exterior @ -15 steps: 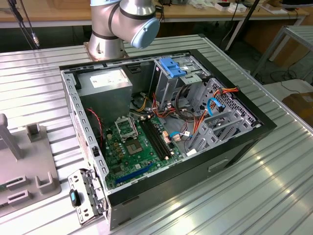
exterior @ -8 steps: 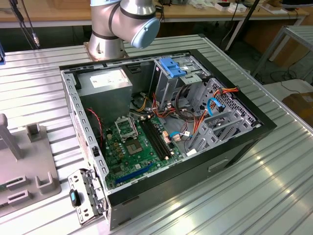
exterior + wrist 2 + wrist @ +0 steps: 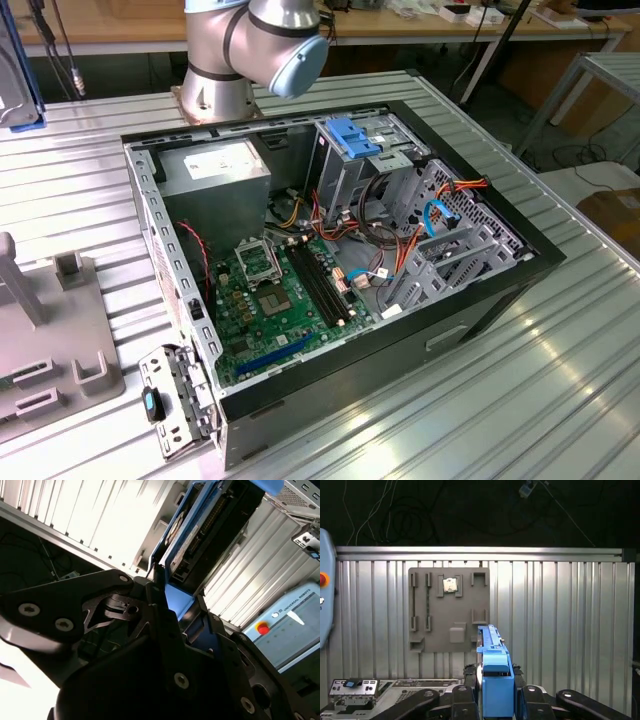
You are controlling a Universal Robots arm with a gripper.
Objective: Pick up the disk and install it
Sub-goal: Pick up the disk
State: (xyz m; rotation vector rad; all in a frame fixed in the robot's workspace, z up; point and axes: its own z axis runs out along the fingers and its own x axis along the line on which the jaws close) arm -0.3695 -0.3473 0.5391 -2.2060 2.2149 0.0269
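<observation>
My gripper point(image 3: 495, 682) is shut on the disk point(image 3: 495, 667), which stands on edge between the black fingers point(image 3: 470, 690), its blue side rail facing the camera. In the second wrist view the disk point(image 3: 210, 525) shows as a dark flat body with blue rails, pinched by the gripper point(image 3: 177, 597) above the ribbed metal table point(image 3: 100, 515). In the exterior view the open computer case point(image 3: 480, 300) lies on its side with the motherboard point(image 3: 275, 300) exposed.
A metal cage with a blue handle point(image 3: 352, 136) and a grey power-supply box point(image 3: 215, 165) sit in the case among loose cables. A grey fixture plate point(image 3: 449, 610) lies on the table past the disk. A pendant with a red button point(image 3: 262, 628) lies nearby. The arm's base point(image 3: 250, 45) stands behind the case.
</observation>
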